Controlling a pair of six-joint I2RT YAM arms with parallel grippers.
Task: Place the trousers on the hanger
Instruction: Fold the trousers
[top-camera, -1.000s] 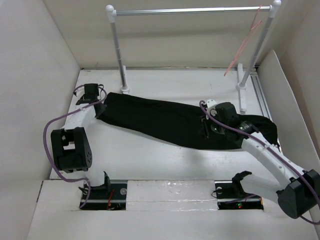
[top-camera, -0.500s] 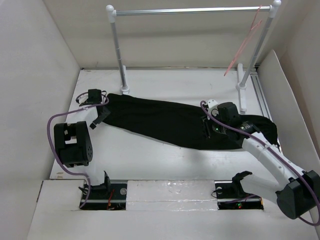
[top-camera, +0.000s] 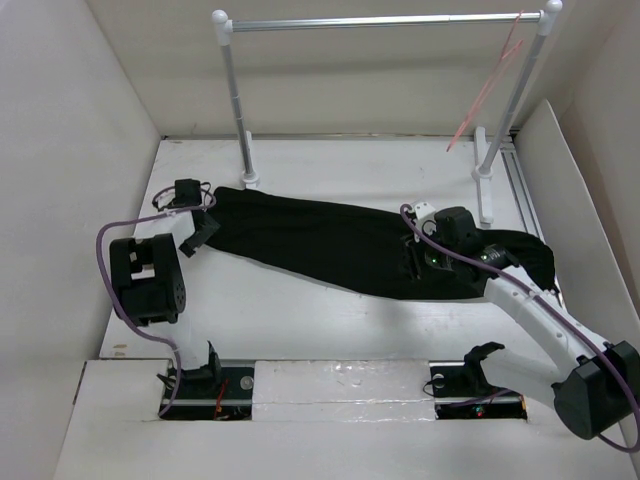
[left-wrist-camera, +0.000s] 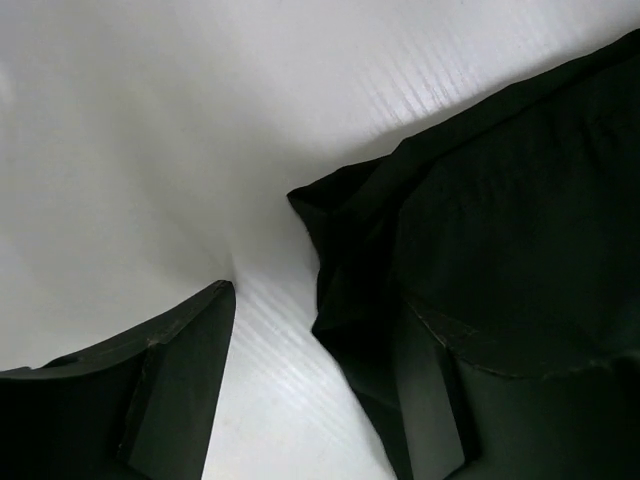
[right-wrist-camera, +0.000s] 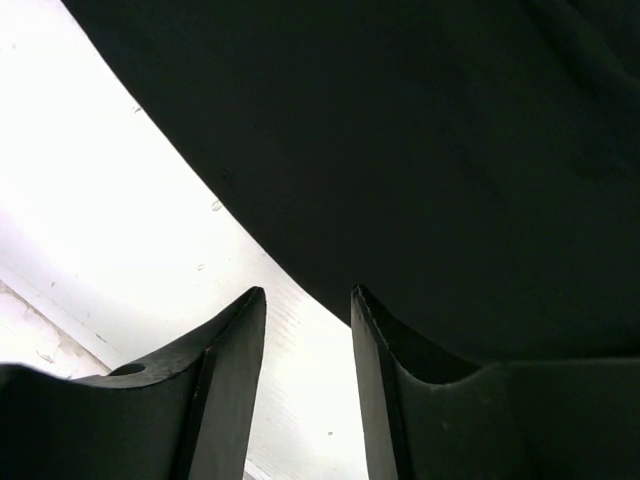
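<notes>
The black trousers (top-camera: 320, 240) lie flat and stretched in a slant across the white table, from the back left to the right side. My left gripper (top-camera: 203, 236) sits at their left end, open; in the left wrist view its jaws (left-wrist-camera: 315, 295) straddle the fabric's edge (left-wrist-camera: 520, 200), with bare table in the gap. My right gripper (top-camera: 413, 262) hovers over the trousers' right part, open; its fingers (right-wrist-camera: 308, 290) frame bare table just short of the cloth (right-wrist-camera: 400, 130). The pinkish-red hanger (top-camera: 488, 88) hangs at the right end of the rail, away from both grippers.
A silver rail (top-camera: 380, 20) on two white posts spans the back of the table. White walls close in the left side (top-camera: 110, 150) and a white panel (top-camera: 570, 170) stands at the right. Purple cables loop off both arms.
My left gripper has opened, let go of the trousers' left end and drawn back a little towards the near side. The right gripper's jaws have widened slightly.
</notes>
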